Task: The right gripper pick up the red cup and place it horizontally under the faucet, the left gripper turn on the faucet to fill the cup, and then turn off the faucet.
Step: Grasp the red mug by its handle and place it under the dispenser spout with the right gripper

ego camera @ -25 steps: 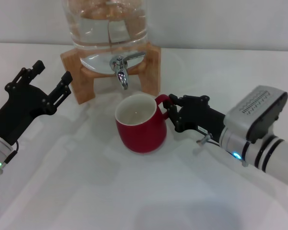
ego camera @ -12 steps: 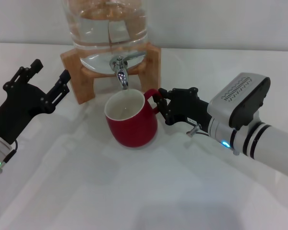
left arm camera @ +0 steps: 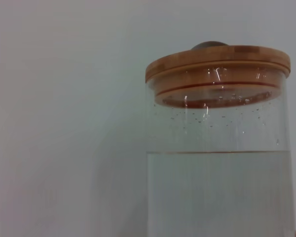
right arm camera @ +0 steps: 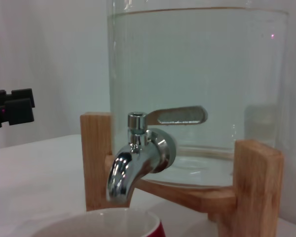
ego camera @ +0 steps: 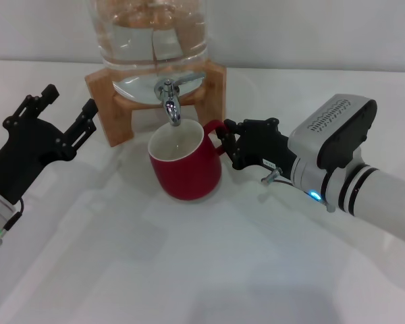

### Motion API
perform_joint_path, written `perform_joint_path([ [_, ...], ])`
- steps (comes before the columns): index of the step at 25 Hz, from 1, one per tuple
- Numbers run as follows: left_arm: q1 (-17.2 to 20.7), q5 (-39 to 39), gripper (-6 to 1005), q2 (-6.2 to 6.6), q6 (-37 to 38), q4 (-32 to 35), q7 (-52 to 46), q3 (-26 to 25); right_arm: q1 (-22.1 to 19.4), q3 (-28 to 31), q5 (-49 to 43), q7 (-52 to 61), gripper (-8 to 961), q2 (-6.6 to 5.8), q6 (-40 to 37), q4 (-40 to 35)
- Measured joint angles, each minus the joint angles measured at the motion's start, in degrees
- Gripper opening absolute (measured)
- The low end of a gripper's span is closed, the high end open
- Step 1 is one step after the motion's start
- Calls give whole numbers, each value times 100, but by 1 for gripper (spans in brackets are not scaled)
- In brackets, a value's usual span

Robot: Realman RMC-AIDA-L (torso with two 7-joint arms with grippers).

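We see the right gripper (ego camera: 224, 143) clamped on the handle of the red cup (ego camera: 183, 165), upright at frame centre directly beneath the faucet (ego camera: 170, 101), while the left gripper (ego camera: 67, 111) hovers spread wide at left.

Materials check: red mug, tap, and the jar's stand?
Rounded red cup: likely glazed ceramic, glossy red outside, cream inside. Curved faucet: polished chrome-look metal with mirror reflections. Stand: light unpainted wood, grain visible. Jar: clear glass, apparently.
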Motion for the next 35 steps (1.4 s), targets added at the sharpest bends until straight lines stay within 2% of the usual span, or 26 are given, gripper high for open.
perform_joint_path([
  [22,13,0,757,0,-9,0,0,0,78,364,66,-3,138,0,406,-3],
  [35,-22,0,756,0,-9,-34,0,0,67,366,27,-5,135,-1,614,-19],
])
